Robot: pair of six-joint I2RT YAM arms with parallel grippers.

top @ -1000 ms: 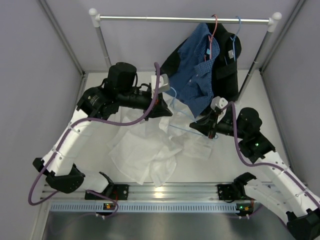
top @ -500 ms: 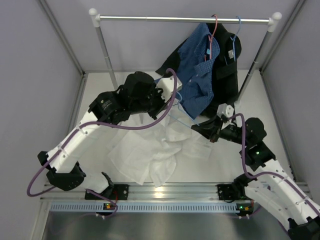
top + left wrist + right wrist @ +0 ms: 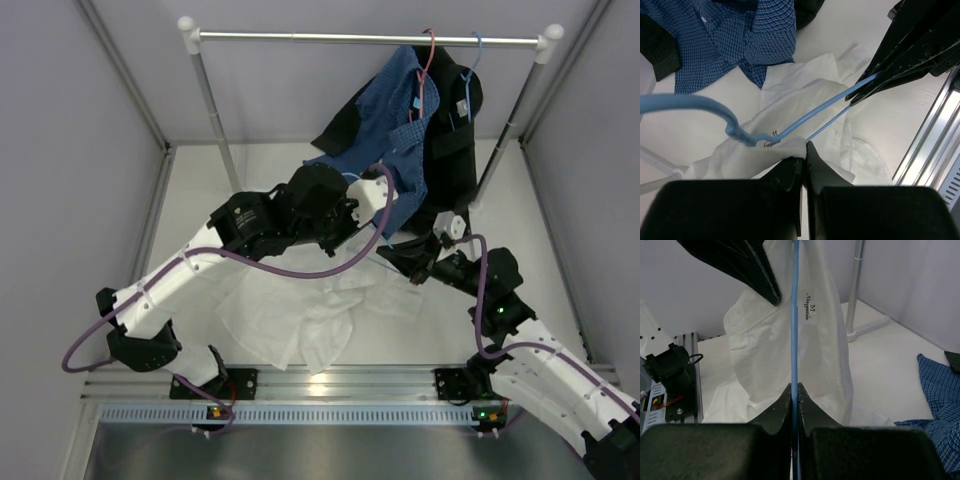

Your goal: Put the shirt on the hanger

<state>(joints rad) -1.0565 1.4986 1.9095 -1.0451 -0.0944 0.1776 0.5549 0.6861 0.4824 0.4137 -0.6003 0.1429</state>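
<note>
The white shirt lies crumpled on the table, with its collar end lifted. My left gripper is shut on the collar edge beside the size label. The thin light-blue hanger has its hook to the left, and its two wires run right into my right gripper. My right gripper is shut on the hanger wire, with the raised shirt hanging just behind it. The two grippers meet mid-table, right of centre.
A blue checked shirt on a red hanger and a black garment on a blue hanger hang from the rail at the back and droop to the table by the grippers. The rail's posts stand on both sides. A metal rail runs along the near edge.
My left gripper has turned and sunk a little, keeping the shirt collar by the hanger. My right gripper has stayed almost in place with the hanger.
</note>
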